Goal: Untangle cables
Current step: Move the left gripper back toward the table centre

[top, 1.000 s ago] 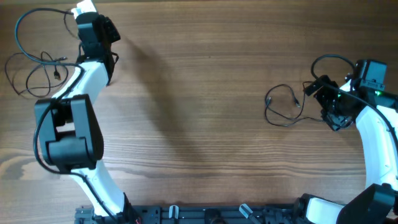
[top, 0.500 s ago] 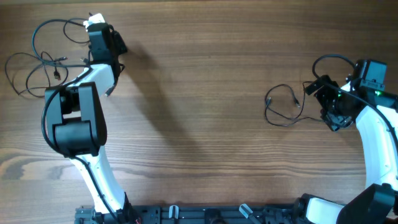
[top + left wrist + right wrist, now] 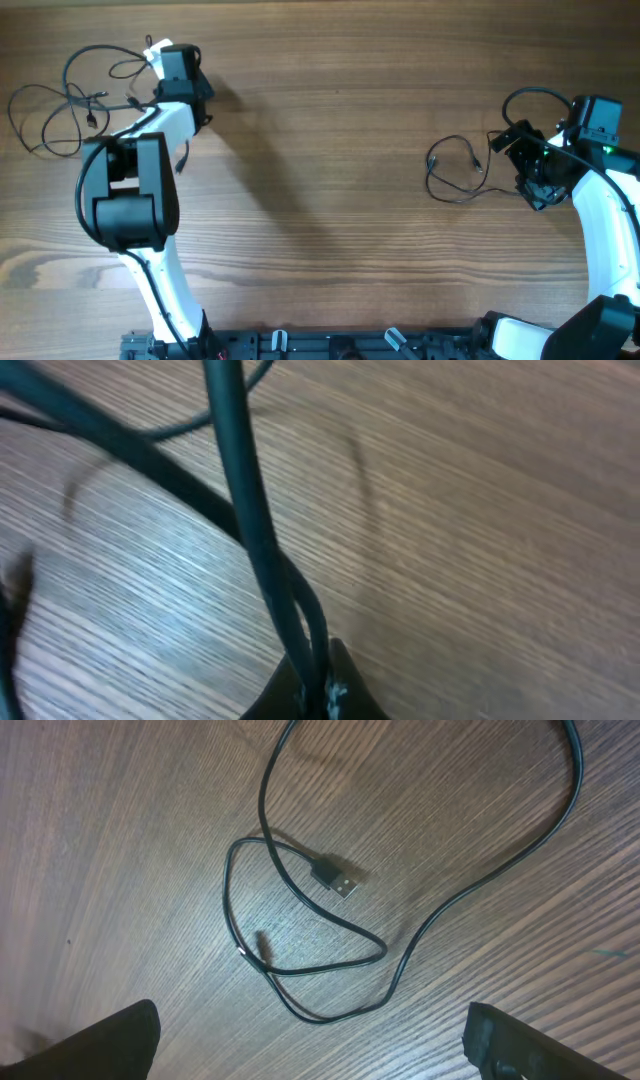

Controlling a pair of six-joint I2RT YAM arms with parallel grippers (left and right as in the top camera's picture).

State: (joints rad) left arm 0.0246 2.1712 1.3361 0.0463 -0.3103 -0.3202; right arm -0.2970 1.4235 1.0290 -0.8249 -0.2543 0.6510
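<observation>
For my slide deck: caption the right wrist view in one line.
Open right gripper hovers over a loose black cable, its USB plug lying flat on the wooden table.

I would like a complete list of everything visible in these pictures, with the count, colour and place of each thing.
tangled cables: number of strands unclear, black, far-left part of the table
loose cable: one, black, lying in loops on the right part of the table
USB plugs: several, black with metal tips, on the loose cable and the cables at left
table: one, brown wood, under everything
left arm: one, white and black, left side
right arm: one, white and black, right side
left gripper: one, black, shut on a separate cable beside the tangled cables
right gripper: one, black, open above the loose cable
</observation>
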